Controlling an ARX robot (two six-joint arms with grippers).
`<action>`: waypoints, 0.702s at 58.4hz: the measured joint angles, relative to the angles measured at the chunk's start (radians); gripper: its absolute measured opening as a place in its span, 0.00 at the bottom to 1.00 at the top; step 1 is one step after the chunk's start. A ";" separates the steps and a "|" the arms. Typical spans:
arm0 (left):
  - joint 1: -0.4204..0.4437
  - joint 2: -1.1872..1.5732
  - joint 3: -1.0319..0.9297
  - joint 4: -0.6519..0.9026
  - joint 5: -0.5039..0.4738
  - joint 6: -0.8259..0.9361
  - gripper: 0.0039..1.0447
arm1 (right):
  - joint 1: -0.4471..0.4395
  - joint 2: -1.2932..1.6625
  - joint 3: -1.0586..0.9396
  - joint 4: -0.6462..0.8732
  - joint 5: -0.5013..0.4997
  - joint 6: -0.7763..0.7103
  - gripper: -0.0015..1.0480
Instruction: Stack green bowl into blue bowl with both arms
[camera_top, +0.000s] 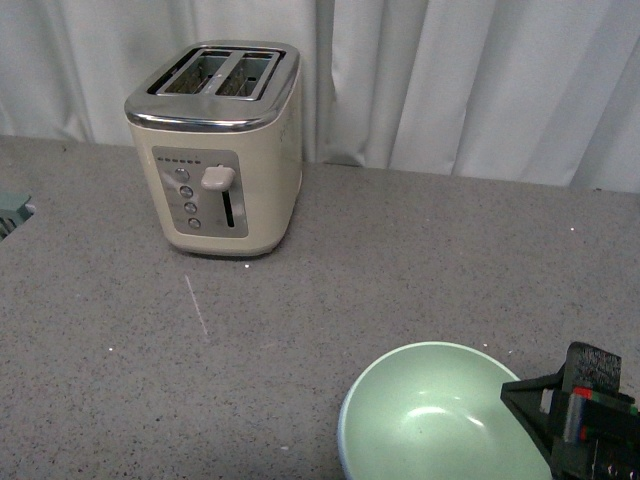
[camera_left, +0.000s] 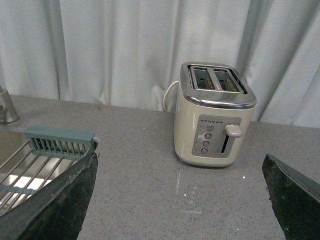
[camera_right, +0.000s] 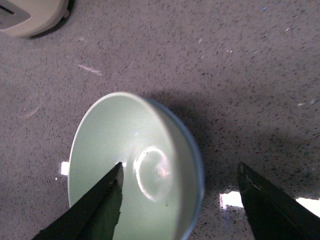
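Nearest in the front view, at the lower right corner: the right gripper (camera_top: 585, 420), black and blocky with a small green and red spot on it. In the right wrist view, fingers (camera_right: 95, 210) spread wide apart, one over the inside of the green bowl (camera_right: 135, 170), the other out past its rim above bare counter (camera_right: 240, 65); nothing clamped between them.

Just beside that gripper, toward the middle: green bowl (camera_top: 440, 410), upright, pale mint, smooth and glossy within, cut off by the lower edge of the front view. Nested inside the blue bowl (camera_right: 199, 155), of which only a thin light-blue rim shows around one side of the green one. Same blue edge peeking out at the green bowl's left rim (camera_top: 343, 440) in the front view. Dark shadow on the counter beside the pair.

Left gripper (camera_left: 177, 200) seen only from its own wrist camera: two dark fingers (camera_left: 60, 205) wide apart, nothing between them but grey speckled counter.

Farther back, well apart from the bowls: cream two-slot toaster (camera_top: 218, 150) with chrome top, lever and round buttons on its front, standing upright.

Off to the left, a wire dish rack (camera_left: 45, 160) with a grey-green edge.

Farthest, a pale curtain (camera_top: 450, 80) hanging behind the counter.
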 joint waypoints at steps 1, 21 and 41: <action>0.000 0.000 0.000 0.000 0.000 0.000 0.94 | -0.008 -0.007 0.001 -0.004 0.008 -0.003 0.69; 0.000 0.000 0.000 0.000 0.000 0.000 0.94 | -0.173 -0.231 -0.035 -0.014 0.141 -0.244 0.86; 0.000 -0.002 0.000 0.000 0.000 0.000 0.94 | -0.191 -0.956 -0.276 0.047 0.249 -0.524 0.30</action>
